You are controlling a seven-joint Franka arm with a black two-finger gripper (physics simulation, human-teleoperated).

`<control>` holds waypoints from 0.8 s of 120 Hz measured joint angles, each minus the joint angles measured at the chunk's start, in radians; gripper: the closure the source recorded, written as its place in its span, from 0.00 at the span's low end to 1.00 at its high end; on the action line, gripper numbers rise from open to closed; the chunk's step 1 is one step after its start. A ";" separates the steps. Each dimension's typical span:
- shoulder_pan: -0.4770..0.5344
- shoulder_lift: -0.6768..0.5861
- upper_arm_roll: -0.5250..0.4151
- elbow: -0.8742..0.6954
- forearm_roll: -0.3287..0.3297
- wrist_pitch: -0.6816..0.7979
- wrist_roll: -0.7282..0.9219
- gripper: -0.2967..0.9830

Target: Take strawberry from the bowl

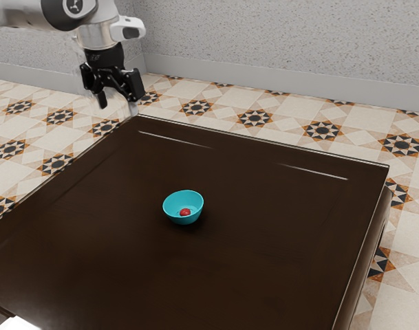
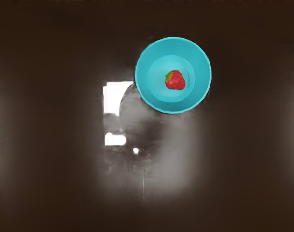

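The gripper [image 1: 120, 100] is released and empty, raised well clear of the desk [image 1: 126, 254]. Ahead of and below it, the turquoise bowl [image 2: 148, 92] stands upright; the strawberry [image 2: 176, 81] lies inside, on its bottom. Approach, grasp and removal all appear outstanding.

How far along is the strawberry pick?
Done: nothing visible, the strawberry lies in the bowl. In hand: nothing, the gripper is open, raised and away from the bowl. Left: the approach, the grasp and lifting it out.
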 joint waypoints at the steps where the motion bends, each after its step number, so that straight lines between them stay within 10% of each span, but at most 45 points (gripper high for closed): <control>1: 0.016 0.020 -0.018 0.024 0.004 -0.003 0.008 0.23; 31: 0.062 0.136 -0.142 0.175 0.018 -0.056 0.201 0.23; 58: -0.090 0.146 -0.200 0.185 0.099 -0.115 0.547 0.24; 73: -0.013 0.214 -0.206 -0.157 0.127 0.096 0.766 0.24; 96: 0.034 0.288 -0.207 -0.257 0.140 0.340 0.999 0.23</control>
